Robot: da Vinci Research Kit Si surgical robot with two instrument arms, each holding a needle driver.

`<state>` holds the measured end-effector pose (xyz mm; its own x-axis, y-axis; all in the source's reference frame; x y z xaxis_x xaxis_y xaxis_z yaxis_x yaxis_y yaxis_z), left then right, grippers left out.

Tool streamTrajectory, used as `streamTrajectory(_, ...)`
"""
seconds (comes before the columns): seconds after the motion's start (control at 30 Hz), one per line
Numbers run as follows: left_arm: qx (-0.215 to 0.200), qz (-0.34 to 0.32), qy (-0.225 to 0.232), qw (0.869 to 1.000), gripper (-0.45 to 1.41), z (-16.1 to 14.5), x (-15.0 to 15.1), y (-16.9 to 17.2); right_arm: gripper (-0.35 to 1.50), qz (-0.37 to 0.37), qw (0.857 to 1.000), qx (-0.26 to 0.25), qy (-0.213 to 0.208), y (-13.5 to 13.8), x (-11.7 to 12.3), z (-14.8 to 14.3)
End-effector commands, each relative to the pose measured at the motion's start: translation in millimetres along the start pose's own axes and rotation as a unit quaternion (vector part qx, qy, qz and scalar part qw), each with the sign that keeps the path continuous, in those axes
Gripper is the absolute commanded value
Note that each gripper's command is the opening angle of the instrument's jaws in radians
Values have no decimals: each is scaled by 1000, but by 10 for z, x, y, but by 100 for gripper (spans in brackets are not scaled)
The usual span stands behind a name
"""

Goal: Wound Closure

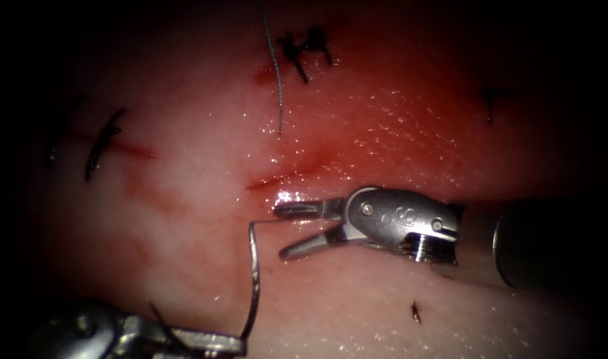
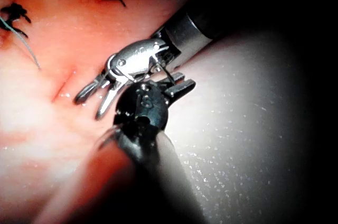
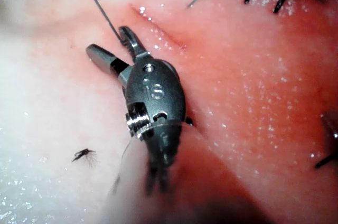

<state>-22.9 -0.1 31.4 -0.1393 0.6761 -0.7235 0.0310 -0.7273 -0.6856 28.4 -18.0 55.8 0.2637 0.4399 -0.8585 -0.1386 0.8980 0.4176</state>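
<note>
At the far left of the endoscope view, a dark stitch (image 1: 103, 143) was seen tied across a short red cut line on the tissue (image 1: 184, 252). Lower down, the left tool (image 1: 204, 344) was found at the bottom edge, its fingers closed on the needle (image 1: 254, 279) near one end of its curve. From that grip the needle was seen rising clear of the tissue, with the thread running from its other end toward the right tool's fingers. No part of the needle was seen to be in the tissue.

Toward the middle, the open part of the cut (image 1: 284, 176) was seen as a thin red line just above the right tool. A loose length of thread (image 1: 275, 73) was laid down the tissue above it, beside a knotted stitch (image 1: 307, 50). Red fluid (image 1: 384, 133) was spread over the tissue to the right of the cut.

The right tool (image 1: 294, 229) was seen coming in from the right, its fingers parted around the thread and gripping nothing. In the right wrist view the same parted fingers (image 3: 103, 55) were shown, with the thread (image 3: 97, 5) running off between them. A small cut end of thread (image 1: 416, 311) was lying on the tissue below the right tool.
</note>
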Motion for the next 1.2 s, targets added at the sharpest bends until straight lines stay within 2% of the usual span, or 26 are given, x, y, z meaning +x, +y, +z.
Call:
streamTrajectory(0.03,4,2,-3,1000,-45,6,-6,-1,36,0,1000,5,-3,-3,-6,8)
streamTrajectory(0.07,11,4,-6,1000,-45,5,-5,0,26,0,1000,6,-6,-3,-6,8)
streamTrajectory(0.23,18,8,-11,1000,-45,3,-4,2,29,0,1000,7,-6,-2,-5,7)
streamTrajectory(0.3,21,9,-12,1000,-45,2,-3,3,12,0,1000,9,-11,-2,-5,6)
streamTrajectory(0.4,26,16,-13,999,-45,3,0,5,-35,-5,1000,9,-24,-3,-7,13)
streamTrajectory(0.6,36,54,-17,998,-45,3,5,8,-35,-16,1000,2,-25,-4,-15,17)
streamTrajectory(0.8,112,84,-47,989,-45,1,-4,-10,-35,-20,999,2,-31,-21,-17,3)
streamTrajectory(0.93,131,94,-55,985,-45,6,-38,-12,-35,-24,999,6,-32,-51,-15,-12)
streamTrajectory(0.97,139,101,-57,984,-45,9,-58,-10,-35,-21,999,9,-31,-71,-11,-17)
streamTrajectory(1.0,141,99,-58,983,-45,10,-67,-8,-35,-21,999,8,-32,-79,-9,-19)
streamTrajectory(1.03,141,99,-58,983,-45,10,-67,-8,-35,-21,999,8,-32,-79,-9,-19)
streamTrajectory(1.2,154,99,-60,981,-45,15,-97,3,-35,-9,999,42,-24,-131,6,-21)
